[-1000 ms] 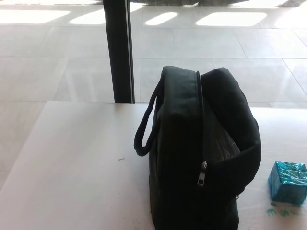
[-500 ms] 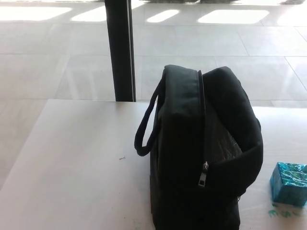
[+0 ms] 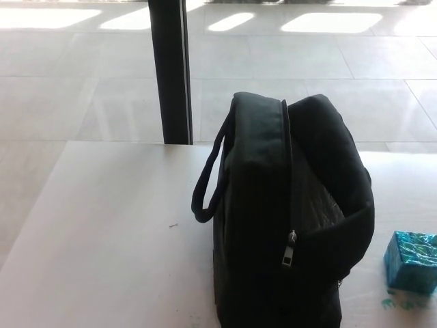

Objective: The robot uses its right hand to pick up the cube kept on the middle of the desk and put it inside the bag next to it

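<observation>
So neither of our hands is in the shot at all, left or right, which means we can't say whether they're wide, narrow or holding anything.

Closest to us, down at the near edge of the pale, matte white desk (image 3: 102, 225), sits the big black fabric bag (image 3: 287, 219). It's standing upright and its bottom runs out of the frame. A zipper line climbs up its front, with a small metal zipper pull (image 3: 289, 249) hanging partway down. The top looks parted along that zipper, with the two halves bulging either side, but we can't see inside. A black loop carry handle (image 3: 205, 184) sticks out from the bag's left side and hangs above the desk.

The task's thing, the small shiny teal foil-wrapped cube (image 3: 411, 262), rests on the desk near the right edge, just beside the bag's right side and apart from it, partly cut off by the frame. Right under it there are a few greenish smudges (image 3: 403, 301) on the desk.

Over on the left half there's a tiny dark speck (image 3: 173, 225), well apart from everything.

Past the far edge we see a dark vertical post (image 3: 171, 68) rising from the glossy light tiled floor (image 3: 328, 61), with bright patches of light near the top.
</observation>
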